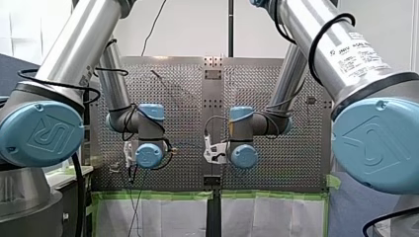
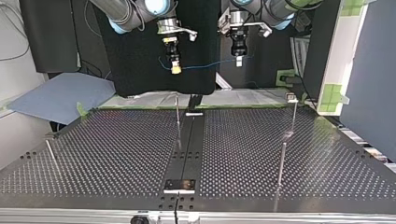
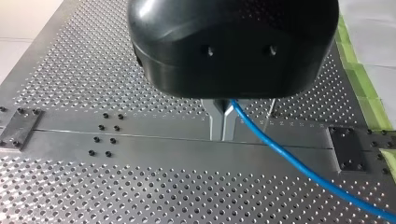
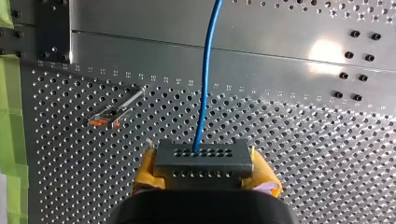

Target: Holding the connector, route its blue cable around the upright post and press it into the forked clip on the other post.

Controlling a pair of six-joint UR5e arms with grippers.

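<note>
My right pincer [image 2: 176, 68] is clamped on the connector [image 4: 203, 163]. My left pincer [image 3: 223, 123] pinches the blue cable [image 3: 289, 158] strung between them, high above the bench [image 2: 116, 154]. Routing not begun. Next: descend, wrap another post, then the top view's middle post [image 2: 177, 116], the clip.

The thin blue cable [image 3: 299, 165] runs off the edge of the left wrist view, where the black housing of my left gripper [image 3: 222, 133] covers most of its metal fingers. In the right wrist view the dark grey perforated connector block [image 4: 203, 163] sits between the yellow-wrapped fingertips of my right gripper [image 4: 204, 175]. In the top view the tip of the slim metal post [image 2: 294, 116] is too small to make out its shape.
</note>
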